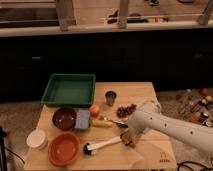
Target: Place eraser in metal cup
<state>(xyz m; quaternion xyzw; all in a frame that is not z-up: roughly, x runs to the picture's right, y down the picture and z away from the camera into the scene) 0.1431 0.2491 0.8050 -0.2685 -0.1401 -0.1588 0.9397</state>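
Observation:
The metal cup (110, 97) is small, dull grey and dark inside. It stands upright at the back middle of the wooden table (150, 155), just right of the green tray. My gripper (129, 138) hangs low over the table in front of the cup, at the right end of a white-handled brush (102, 145). My white arm (172, 129) reaches in from the right. I cannot make out the eraser; it may be hidden at or under the gripper.
A green tray (68, 89) stands at the back left. Near the middle are a dark red bowl (65, 118), a blue sponge (82, 119), a peach-coloured fruit (94, 110), a banana (101, 123) and grapes (126, 110). An orange bowl (64, 148) and a white cup (37, 139) stand front left.

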